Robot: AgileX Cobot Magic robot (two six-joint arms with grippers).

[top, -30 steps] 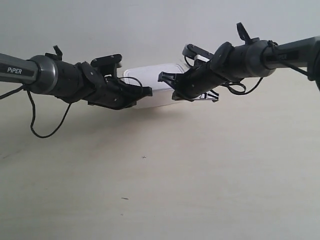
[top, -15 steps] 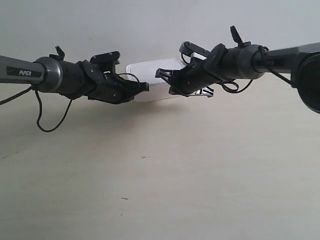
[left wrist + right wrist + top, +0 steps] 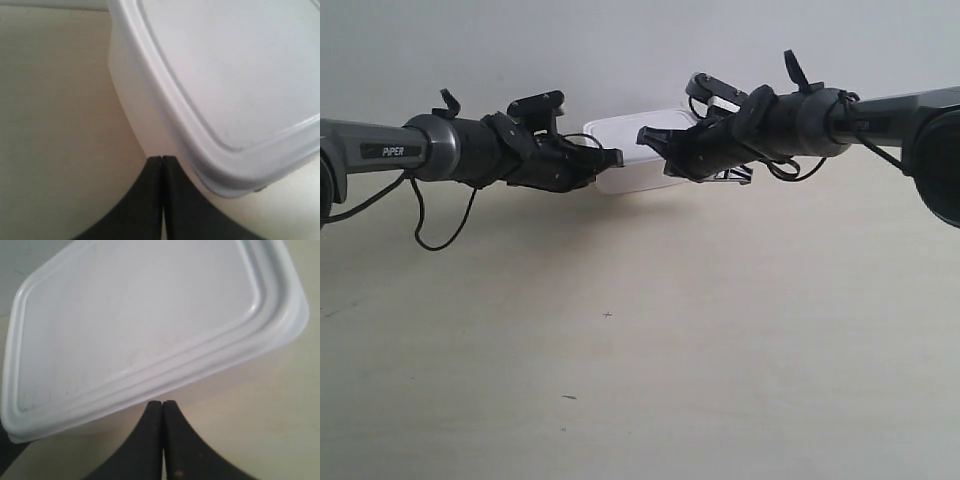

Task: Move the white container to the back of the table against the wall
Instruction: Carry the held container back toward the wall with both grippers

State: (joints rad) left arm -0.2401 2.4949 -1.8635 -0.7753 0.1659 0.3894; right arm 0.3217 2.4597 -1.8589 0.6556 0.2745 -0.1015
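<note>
The white container point(image 3: 632, 160) stands on the table point(image 3: 640, 350) close to the wall point(image 3: 620, 50), lid on. Two black grippers flank it in the exterior view. The one on the arm at the exterior view's left point(image 3: 616, 157) touches its left side. The other, on the arm at the exterior view's right point(image 3: 644, 137), reaches over its right front. In the left wrist view my left gripper point(image 3: 162, 159) is shut, tips pressed against the container point(image 3: 225, 75) wall below the lid rim. My right gripper point(image 3: 162, 403) is also shut, tips at the container point(image 3: 135, 315) side.
A loose black cable point(image 3: 440, 235) loops down from the arm at the exterior view's left. Tiny dark specks point(image 3: 608, 315) mark the beige table in front. A strip of wall point(image 3: 25, 270) shows beyond the container in the right wrist view.
Both arms have reached farther toward the wall, and the container between them has slid back with them, now sitting higher in the exterior view. Both grippers stayed shut.
</note>
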